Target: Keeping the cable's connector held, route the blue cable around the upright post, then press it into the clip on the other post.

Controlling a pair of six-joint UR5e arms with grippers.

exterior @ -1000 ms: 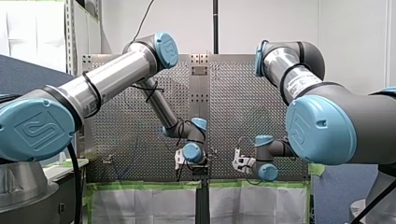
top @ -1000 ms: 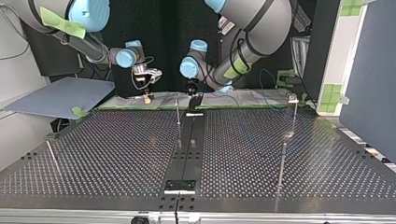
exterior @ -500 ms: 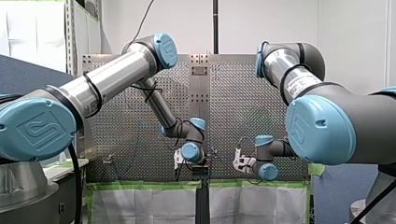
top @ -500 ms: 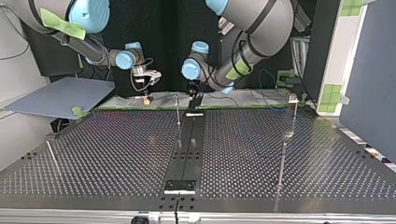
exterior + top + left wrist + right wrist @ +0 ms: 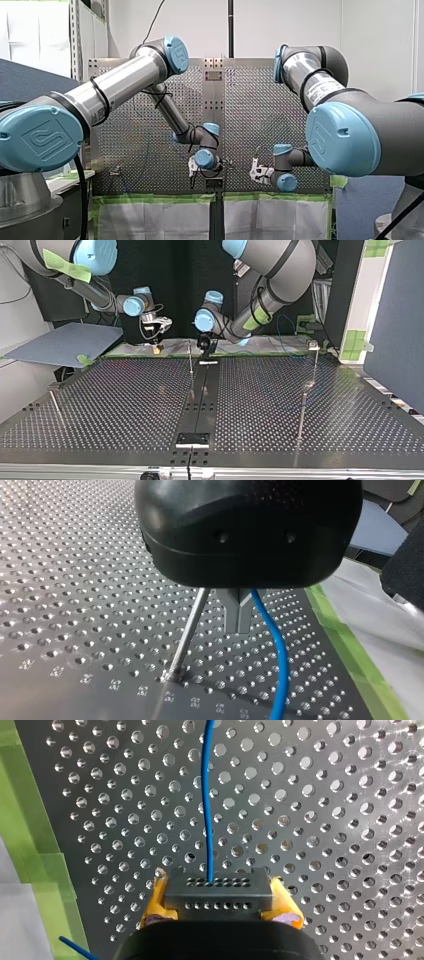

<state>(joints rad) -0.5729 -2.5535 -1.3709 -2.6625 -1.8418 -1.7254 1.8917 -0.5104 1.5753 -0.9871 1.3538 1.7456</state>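
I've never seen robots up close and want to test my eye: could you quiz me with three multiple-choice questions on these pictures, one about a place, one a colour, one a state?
1. In the left wrist view, where is the upright post?
A) beside the blue cable
B) lying flat
C) hanging from above

2. What colour are my right gripper's pads?
A) green
B) yellow
C) white

3. My right gripper is:
A) open and empty
B) shut on the post
C) shut on the connector

Answers:
1 A, it rises from the table next to the cable.
2 B, yellow shows either side of the connector.
3 C, the pads clamp the connector.
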